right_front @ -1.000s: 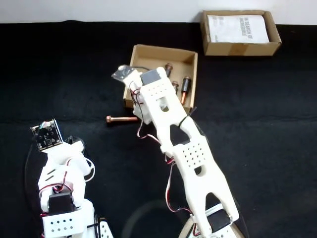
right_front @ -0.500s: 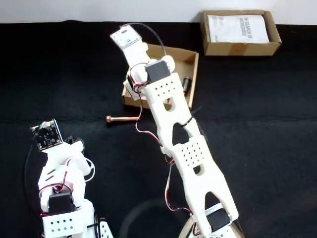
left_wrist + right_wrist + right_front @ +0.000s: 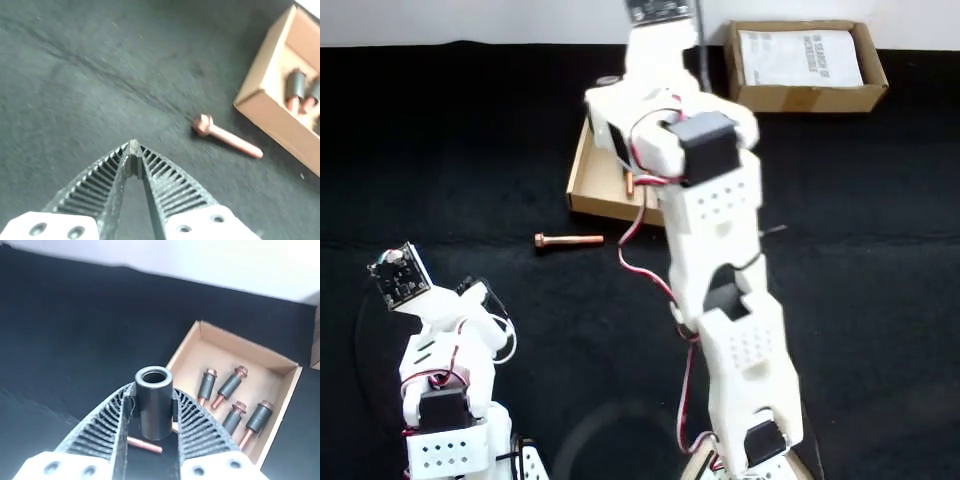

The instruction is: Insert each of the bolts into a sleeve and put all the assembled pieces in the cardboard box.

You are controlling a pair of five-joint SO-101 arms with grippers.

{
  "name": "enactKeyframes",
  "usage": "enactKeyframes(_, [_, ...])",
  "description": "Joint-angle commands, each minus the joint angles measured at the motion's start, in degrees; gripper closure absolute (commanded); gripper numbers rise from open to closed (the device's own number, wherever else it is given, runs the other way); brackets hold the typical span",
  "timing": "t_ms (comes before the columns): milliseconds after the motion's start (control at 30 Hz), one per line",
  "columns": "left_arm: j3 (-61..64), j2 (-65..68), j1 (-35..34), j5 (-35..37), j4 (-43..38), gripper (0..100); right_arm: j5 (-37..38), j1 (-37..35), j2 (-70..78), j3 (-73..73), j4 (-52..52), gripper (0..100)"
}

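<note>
1. Jaws: the right jaws clench on a sleeve (image 3: 154, 402), holding it above the worktop (image 3: 860, 250) near the cardboard box (image 3: 287, 371). The left jaws are pressed together with nothing between them, low over the black worktop.
2. Surroundings: a second box (image 3: 805, 97) with a printed sheet inside sits at the far right of the worktop. In the high view the right arm (image 3: 720, 230) covers most of the cardboard box.
3. Task's things: the sleeve is a dark hollow cylinder, its open end toward the wrist camera. One loose bolt (image 3: 568, 240), copper-coloured with a flanged head, lies flat on the worktop just beside the cardboard box's near wall.
4. Container: four assembled pieces (image 3: 231, 385) lie in the cardboard box, each a copper bolt through a dark sleeve.
</note>
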Motion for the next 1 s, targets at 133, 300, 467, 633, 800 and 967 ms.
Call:
enactKeyframes(133, [-20.3,19.7,5.3,0.6,1.1,99,-2.7,-1.6,-21.8,31.6,0.6,99.2])
enactKeyframes(300, [-41.2,42.9,5.5,2.5,6.7,99,-4.0,-2.9,-34.0,51.4,0.4,99.2])
enactKeyframes(467, [-61.5,60.2,8.8,10.1,18.5,99,-5.8,-2.7,-42.8,65.2,0.2,99.2])
enactKeyframes(633, [-76.6,73.5,12.4,18.1,26.9,99,-5.9,0.8,-50.3,76.7,-4.3,99.2])
enactKeyframes(800, [-85.3,85.3,16.6,22.8,30.6,99,-5.9,4.8,-59.0,90.9,-10.3,99.2])
enactKeyframes(967, [-90.2,97.0,18.4,25.3,33.2,99,-5.9,6.6,-68.7,106.2,-17.2,99.2])
